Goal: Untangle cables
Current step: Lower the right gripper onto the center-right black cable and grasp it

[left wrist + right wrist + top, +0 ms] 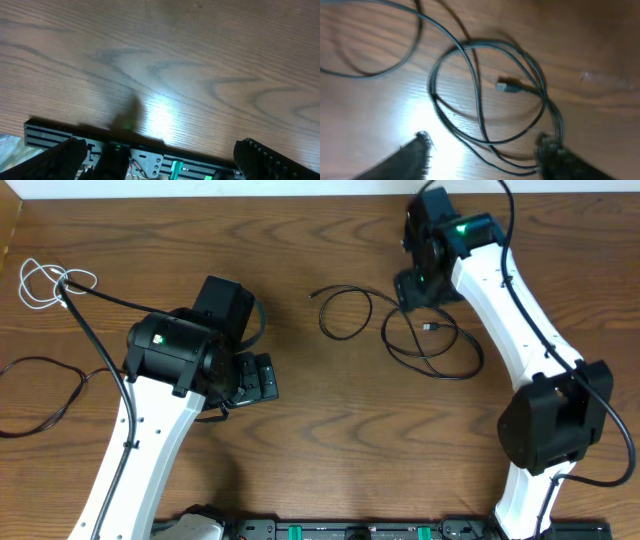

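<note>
Wooden table [330, 420], left pincer [160, 147] agape and empty, right pincer [482, 139] agape over black cable [507, 87], perhaps in contact.

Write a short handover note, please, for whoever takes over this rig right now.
Left gripper: open and empty, over bare table.
Right gripper: open, above the black cable, gripping nothing.
Black cable: mid-table, looped across itself, with its plug lying inside the loops.
White cable: coiled at the table's far left, apart from the black one.
Done: nothing visibly untangled yet.
Left: probably grasp the black cable near a crossing and draw the loops apart.
</note>
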{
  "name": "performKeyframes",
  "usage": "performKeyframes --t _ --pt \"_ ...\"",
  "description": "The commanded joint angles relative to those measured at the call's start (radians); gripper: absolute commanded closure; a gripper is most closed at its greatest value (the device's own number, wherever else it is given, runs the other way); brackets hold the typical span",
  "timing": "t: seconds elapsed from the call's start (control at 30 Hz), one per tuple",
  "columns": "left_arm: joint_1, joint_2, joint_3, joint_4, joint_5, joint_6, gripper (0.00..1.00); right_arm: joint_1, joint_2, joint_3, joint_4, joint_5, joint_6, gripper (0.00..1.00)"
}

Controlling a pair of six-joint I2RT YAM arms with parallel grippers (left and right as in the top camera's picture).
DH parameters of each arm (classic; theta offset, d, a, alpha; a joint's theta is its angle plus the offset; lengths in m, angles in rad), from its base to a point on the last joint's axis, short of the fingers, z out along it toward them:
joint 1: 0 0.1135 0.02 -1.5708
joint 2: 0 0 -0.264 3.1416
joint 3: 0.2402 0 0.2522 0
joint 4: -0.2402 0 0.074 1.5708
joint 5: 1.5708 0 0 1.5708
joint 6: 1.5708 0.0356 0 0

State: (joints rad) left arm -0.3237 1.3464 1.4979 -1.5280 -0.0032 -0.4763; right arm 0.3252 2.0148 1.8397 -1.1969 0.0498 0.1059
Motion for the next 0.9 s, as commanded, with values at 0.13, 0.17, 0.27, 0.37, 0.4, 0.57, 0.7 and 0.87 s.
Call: performKeyframes --t 0.13,0.17,0.27,0.37,0.4,0.57,0.7,0.87 --pt "-0.002 0.000 -0.002 -0.003 -0.016 -0.019 0.01 -0.004 0.002 -0.201 0.145 -0.069 -0.056 0.62" --pt "-0.002 0.000 -0.002 -0.003 -0.016 -0.019 0.01 -0.003 0.002 -0.227 0.172 -0.083 -0.055 0.66" --pt "-0.002 0.000 -0.002 -0.003 -0.016 -0.019 0.01 -0.002 0.002 -0.296 0.259 -0.077 -0.055 0.67" --pt "-0.002 0.000 -0.002 -0.003 -0.016 -0.019 0.01 -0.002 0.002 -0.355 0.337 -0.038 -0.055 0.62" --pt "-0.002 0.000 -0.002 -0.003 -0.016 -0.019 0.01 -0.003 0.002 -0.370 0.356 -0.023 -0.055 0.62" --pt "-0.002 0.000 -0.002 -0.003 -0.016 -0.019 0.01 -0.004 0.002 -0.426 0.462 -0.023 -0.055 0.62" --pt "-0.002 0.000 -0.002 -0.003 -0.016 -0.019 0.01 -0.006 0.002 -0.476 0.566 -0.014 -0.055 0.60" --pt "-0.002 0.000 -0.002 -0.003 -0.016 -0.019 0.01 -0.006 0.002 -0.500 0.620 0.006 -0.055 0.67"
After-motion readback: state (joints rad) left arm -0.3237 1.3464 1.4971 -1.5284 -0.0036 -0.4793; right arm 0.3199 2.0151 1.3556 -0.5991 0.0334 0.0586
